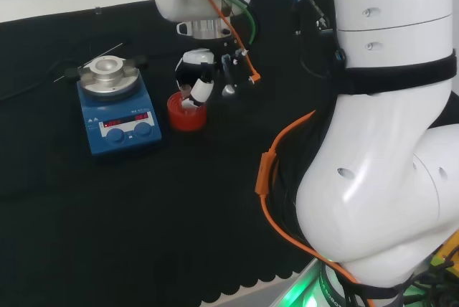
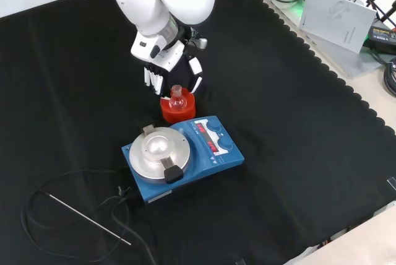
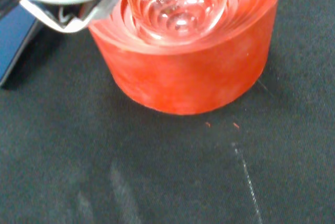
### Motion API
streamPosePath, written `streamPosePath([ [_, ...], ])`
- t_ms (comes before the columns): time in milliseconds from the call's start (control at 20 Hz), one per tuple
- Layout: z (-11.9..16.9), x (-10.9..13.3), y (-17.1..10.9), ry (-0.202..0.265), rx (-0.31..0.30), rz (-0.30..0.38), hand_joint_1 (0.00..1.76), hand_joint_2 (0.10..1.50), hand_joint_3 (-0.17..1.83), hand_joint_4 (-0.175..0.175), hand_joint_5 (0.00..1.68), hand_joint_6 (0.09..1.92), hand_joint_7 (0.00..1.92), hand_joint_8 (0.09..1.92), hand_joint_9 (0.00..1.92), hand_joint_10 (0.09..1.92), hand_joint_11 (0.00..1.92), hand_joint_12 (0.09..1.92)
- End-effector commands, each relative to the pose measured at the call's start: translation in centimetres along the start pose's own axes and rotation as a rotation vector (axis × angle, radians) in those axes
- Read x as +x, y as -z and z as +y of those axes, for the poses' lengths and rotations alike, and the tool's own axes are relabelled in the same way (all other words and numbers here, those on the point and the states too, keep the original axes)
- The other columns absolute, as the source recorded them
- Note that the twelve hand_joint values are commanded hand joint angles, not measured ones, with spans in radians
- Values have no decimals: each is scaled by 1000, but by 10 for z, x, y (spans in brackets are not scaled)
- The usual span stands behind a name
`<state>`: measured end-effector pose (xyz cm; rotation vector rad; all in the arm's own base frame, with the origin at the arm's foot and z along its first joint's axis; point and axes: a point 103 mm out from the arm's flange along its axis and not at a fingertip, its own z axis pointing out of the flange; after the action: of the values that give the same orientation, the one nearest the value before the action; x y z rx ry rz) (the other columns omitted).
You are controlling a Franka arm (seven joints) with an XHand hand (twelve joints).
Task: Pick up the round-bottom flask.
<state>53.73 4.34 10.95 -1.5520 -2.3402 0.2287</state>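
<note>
While the hand hovers, the round-bottom flask sits just below.

Head cam sat behind the arm, looking over it. Front cam faced down opposite. Wrist cam was close; all shared the red stand.

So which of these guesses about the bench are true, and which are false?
1. The round-bottom flask sits in a red ribbed stand. True.
2. The hand has lifted the flask clear of the stand. False: the flask rests in the stand.
3. A blue hotplate stirrer stands beside the red stand. True.
4. The flask is full of dark liquid. False: the wrist view shows clear glass.
5. A thin metal probe lies on the cloth. True.
</note>
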Motion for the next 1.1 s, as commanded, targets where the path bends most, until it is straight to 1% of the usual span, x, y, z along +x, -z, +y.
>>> streamPosePath([
  [50,3,3,7,6,-7,-17,942,410,924,-175,719,1093,973,918,1070,768,867,1266],
  [450,2,1,6,10,-11,-17,977,417,943,-175,812,1036,1074,883,1206,714,1007,1216],
  [1100,6,4,1,17,-8,-21,1021,415,955,-175,870,1001,1143,880,1302,681,1123,1167],
])
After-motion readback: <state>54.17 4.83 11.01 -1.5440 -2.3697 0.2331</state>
